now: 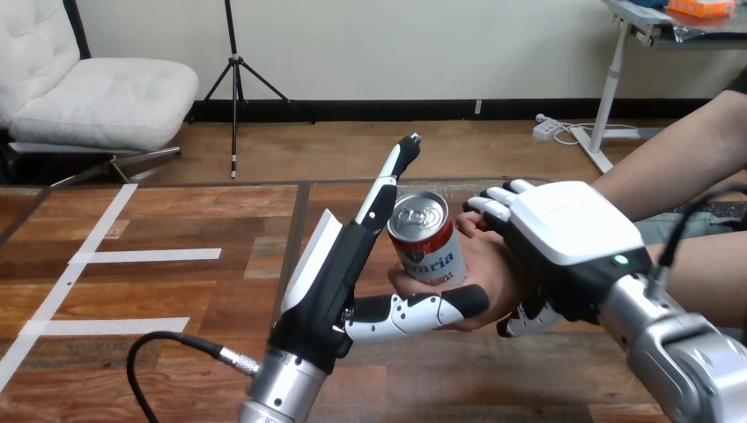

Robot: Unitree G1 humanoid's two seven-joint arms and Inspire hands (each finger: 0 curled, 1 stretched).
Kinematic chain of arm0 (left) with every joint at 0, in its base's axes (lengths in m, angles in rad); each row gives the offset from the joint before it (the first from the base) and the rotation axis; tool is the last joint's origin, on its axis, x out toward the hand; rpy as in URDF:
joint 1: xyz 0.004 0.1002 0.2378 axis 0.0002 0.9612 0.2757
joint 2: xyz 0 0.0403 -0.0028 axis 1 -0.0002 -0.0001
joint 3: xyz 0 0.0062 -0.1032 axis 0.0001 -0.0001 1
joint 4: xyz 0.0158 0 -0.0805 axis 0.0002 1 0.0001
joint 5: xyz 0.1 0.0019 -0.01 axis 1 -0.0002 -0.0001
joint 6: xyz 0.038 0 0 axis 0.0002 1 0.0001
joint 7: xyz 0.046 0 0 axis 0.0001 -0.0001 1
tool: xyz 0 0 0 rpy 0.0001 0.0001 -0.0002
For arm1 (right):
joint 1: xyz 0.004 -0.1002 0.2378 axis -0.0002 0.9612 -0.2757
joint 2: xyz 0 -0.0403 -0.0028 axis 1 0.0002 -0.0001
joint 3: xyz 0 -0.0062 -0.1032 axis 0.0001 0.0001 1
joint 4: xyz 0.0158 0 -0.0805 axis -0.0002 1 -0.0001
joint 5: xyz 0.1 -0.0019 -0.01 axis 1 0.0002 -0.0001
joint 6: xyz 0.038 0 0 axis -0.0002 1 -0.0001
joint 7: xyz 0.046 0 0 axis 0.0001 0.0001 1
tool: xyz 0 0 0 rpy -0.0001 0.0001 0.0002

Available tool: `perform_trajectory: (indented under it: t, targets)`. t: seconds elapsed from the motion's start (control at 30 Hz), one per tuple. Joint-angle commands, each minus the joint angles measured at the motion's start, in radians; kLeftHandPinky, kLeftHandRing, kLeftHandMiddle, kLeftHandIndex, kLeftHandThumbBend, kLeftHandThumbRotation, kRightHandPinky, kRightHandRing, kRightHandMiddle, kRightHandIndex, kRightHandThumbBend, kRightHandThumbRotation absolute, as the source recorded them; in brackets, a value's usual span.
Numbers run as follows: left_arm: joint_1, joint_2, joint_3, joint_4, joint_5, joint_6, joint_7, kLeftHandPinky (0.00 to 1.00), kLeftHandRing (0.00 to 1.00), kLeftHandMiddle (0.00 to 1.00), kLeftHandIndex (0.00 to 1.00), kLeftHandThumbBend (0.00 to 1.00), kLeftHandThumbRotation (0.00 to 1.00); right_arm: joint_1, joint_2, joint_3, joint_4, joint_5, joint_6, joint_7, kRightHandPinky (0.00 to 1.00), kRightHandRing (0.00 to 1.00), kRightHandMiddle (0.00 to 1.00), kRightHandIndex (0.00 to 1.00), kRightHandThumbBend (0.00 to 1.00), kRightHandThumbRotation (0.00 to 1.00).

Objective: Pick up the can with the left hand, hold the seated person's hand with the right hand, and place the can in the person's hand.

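Can (426, 240) upright in person's hand (490, 267); left hand (337, 269) straight-fingered beside it; right hand (568, 226) curled round person's hand.

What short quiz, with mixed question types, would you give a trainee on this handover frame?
1. True or false: the can stands upright in the person's hand.
2. Multiple choice: the fingers of the left hand are A) curled round the can, B) straight, beside the can, C) flat on the table.
3. Short answer: which robot hand has its fingers curled round the person's hand?

Key: 1 true; 2 B; 3 the right hand.
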Motion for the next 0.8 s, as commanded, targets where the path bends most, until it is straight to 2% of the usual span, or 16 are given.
perform_trajectory:
  t: [0.0,0.2,0.37,0.77]
  targets:
    - [-0.015,0.009,-0.008,-0.035,-0.009,-0.004,0.000,1.00,1.00,1.00,1.00,1.00,0.55,0.013,0.020,-0.061,-0.084,0.026,0.006,-0.065,0.91,0.98,0.95,0.91,0.86,0.04]
    - [-0.004,0.012,0.000,-0.043,-0.010,-0.005,0.008,1.00,1.00,1.00,1.00,1.00,0.55,0.071,0.052,-0.090,-0.139,0.063,0.005,-0.126,0.93,0.99,0.96,0.92,0.86,0.04]
    - [0.008,0.018,0.009,-0.056,-0.013,-0.003,0.013,0.99,1.00,1.00,1.00,1.00,0.56,0.127,0.087,-0.108,-0.199,0.082,0.018,-0.158,0.97,1.00,0.97,0.93,0.85,0.05]
    - [0.028,0.031,0.033,-0.068,-0.029,-0.008,0.020,1.00,1.00,1.00,1.00,1.00,0.57,0.239,0.153,-0.121,-0.293,0.075,0.018,-0.235,1.00,1.00,0.98,0.93,0.85,0.05]
